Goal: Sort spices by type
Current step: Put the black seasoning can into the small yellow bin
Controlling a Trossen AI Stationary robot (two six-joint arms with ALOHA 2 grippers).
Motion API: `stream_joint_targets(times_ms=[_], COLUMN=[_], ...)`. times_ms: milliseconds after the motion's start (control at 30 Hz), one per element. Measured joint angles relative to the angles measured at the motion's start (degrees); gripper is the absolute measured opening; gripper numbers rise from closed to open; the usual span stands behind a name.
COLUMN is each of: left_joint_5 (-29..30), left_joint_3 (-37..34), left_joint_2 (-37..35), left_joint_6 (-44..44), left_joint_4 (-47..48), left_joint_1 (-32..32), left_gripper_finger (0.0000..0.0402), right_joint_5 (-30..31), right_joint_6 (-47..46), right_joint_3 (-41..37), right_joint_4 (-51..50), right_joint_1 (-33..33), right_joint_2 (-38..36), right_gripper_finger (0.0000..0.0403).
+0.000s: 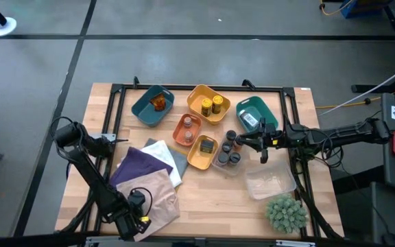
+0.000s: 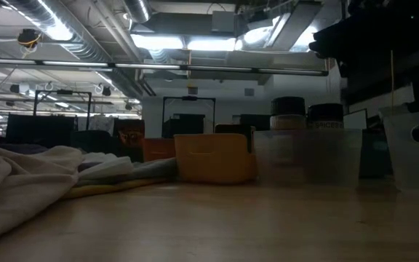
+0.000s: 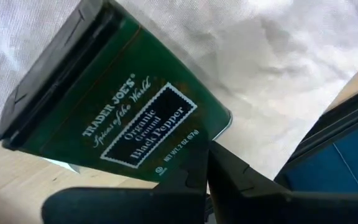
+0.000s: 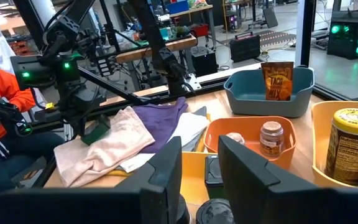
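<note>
Table top (image 1: 204, 189): pale wood, smooth matt planks. Cloths (image 1: 149, 182): soft matt fabric, beige, purple, white, creased. Green pepper tin (image 3: 114, 102): glossy metal look, printed label, dark matt lid. Trays: smooth plastic, slight sheen, yellow tray (image 1: 208, 103), orange tray (image 4: 247, 140), teal tray (image 4: 269, 93); clear tray (image 1: 269, 184) see-through plastic. Yellow jar (image 4: 350, 146): paper label, shiny surface. Taco packet (image 4: 276, 81): glossy printed paper or foil. Green plant (image 1: 285, 213): spiky plastic look. Frame rails (image 1: 197, 88): black matt metal.
</note>
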State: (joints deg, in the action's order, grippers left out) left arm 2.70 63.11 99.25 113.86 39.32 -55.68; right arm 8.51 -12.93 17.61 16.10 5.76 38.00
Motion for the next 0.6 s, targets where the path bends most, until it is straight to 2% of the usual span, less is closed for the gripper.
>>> stream_joint_targets(times_ms=[400,600], left_joint_5=[-0.6,-0.8], left_joint_3=[-0.1,0.0], left_joint_2=[0.1,2.5], left_joint_6=[3.0,3.1], left_joint_4=[-0.9,-2.6], left_joint_1=[-1.0,-1.3], left_gripper_finger=[0.0002,0.0003], right_joint_5=[0.0,0.0], right_joint_6=[0.0,0.0], right_joint_3=[0.0,0.0], right_joint_4=[0.0,-1.1], right_joint_1=[0.0,0.0], right_joint_2=[0.0,0.0], right_gripper_finger=[0.0104,0.0104])
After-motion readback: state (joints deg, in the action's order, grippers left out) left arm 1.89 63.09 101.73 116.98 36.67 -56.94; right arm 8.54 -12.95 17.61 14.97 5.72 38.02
